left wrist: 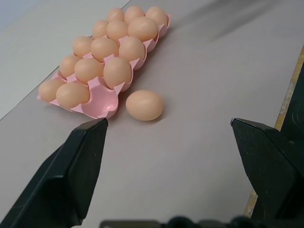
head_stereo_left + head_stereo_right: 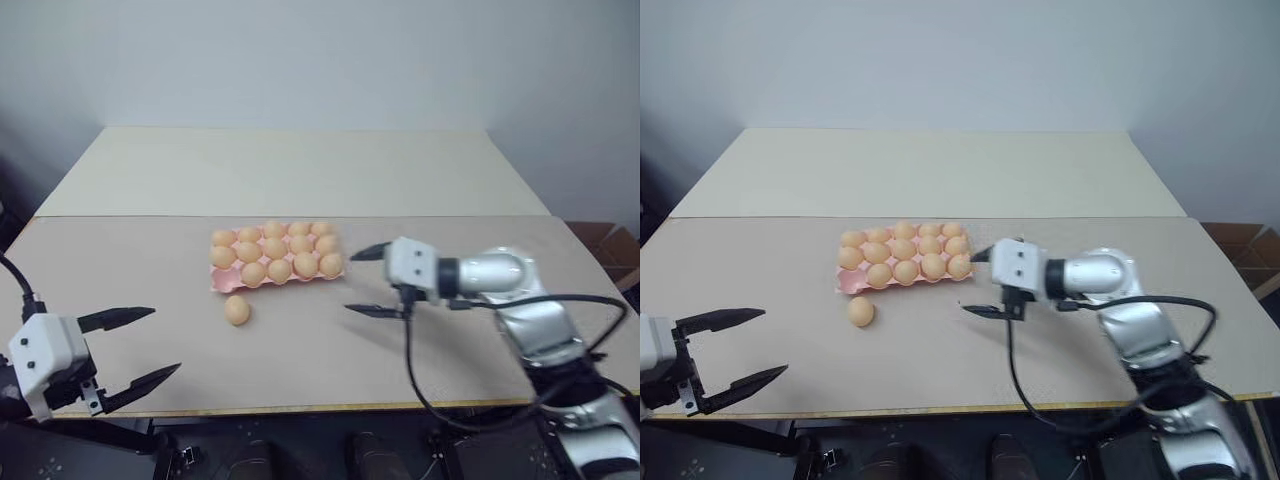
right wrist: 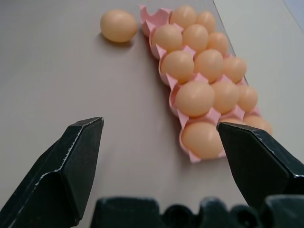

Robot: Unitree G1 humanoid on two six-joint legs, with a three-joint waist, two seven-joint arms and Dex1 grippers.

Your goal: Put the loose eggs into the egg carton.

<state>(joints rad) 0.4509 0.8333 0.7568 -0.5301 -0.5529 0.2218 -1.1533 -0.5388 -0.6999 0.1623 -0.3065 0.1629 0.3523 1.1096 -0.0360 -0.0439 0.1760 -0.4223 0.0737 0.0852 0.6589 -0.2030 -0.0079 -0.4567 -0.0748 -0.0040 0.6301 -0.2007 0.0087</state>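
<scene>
The pink egg carton [image 2: 222, 282] lies in the middle of the table, and several light orange eggs fill its cups. Its near-left corner cup [image 1: 99, 98] is empty. One loose egg [image 2: 237, 310] lies on the table just in front of that corner, apart from the carton. My right gripper [image 2: 350, 282] hovers just right of the carton, open, with nothing between its fingers. My left gripper [image 2: 165, 340] stands open and empty near the table's front left, well short of the loose egg [image 1: 144, 105].
The greyish board [image 2: 330, 370] ends at a front edge close to me. A cream table [image 2: 290, 170] adjoins it behind. A cardboard box [image 2: 612, 246] stands off the table at the far right. A black cable [image 2: 408, 360] hangs from my right wrist.
</scene>
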